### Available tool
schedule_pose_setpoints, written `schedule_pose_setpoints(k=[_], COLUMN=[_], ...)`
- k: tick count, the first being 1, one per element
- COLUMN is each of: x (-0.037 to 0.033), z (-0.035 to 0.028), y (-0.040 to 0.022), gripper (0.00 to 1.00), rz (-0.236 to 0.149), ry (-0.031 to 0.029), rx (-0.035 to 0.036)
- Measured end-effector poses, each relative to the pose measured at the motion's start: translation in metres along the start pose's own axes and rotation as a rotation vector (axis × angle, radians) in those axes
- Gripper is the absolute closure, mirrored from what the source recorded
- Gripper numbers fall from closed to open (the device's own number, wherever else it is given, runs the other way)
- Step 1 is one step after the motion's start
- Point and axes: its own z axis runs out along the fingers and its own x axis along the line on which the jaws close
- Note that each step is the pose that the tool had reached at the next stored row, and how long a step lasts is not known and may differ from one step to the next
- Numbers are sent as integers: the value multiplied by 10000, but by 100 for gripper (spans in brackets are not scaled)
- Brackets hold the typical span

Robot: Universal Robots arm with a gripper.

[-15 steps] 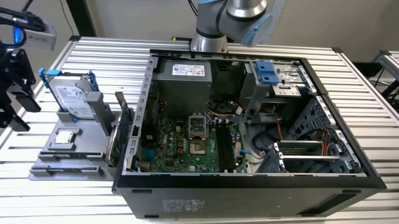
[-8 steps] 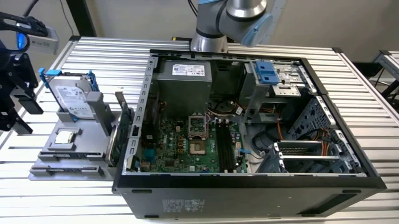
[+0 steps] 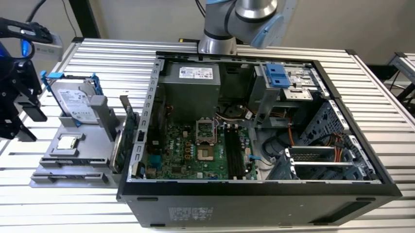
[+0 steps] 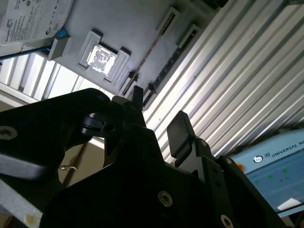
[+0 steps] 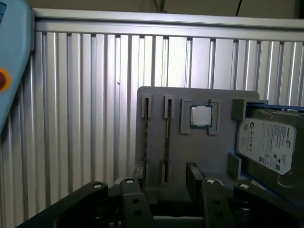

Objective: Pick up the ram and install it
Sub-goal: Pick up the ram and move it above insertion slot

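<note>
Two thin ram sticks, seen edge-on, sit in the parallel slots of a grey holder (image 5: 209, 156): one ram stick (image 5: 167, 140) and a second (image 5: 146, 137) beside it. In the second wrist view one stick (image 4: 152, 50) appears as a thin line. My gripper (image 5: 166, 176) hovers over the near end of those slots, open, with nothing between its black fingers (image 4: 178, 127). In the exterior view the gripper (image 3: 27, 124) hangs at the far left, beside the holder (image 3: 81, 160). The motherboard's black slots (image 3: 232, 151) lie inside the open computer case (image 3: 259, 191).
On the holder also sit a silver hard drive in a blue frame (image 3: 75, 102), a processor chip (image 5: 201, 116) and an upright green expansion card (image 3: 126, 133). A blue-grey pendant (image 5: 12, 61) lies on the ribbed metal table (image 3: 382, 121). The arm's base (image 3: 217, 43) stands behind the case.
</note>
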Motion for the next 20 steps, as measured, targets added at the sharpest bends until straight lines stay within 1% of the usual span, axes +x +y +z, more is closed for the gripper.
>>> schedule_pose_setpoints(k=[2,6,13,15,20], x=[1,1,2,2,4], z=[19,51,143,156,189], y=[0,0,0,0,0], gripper=[0,0,0,0,0], rz=[1,0,0,1,0], ry=[11,13,22,53,56], rx=[-3,-2,-3,-6,-4])
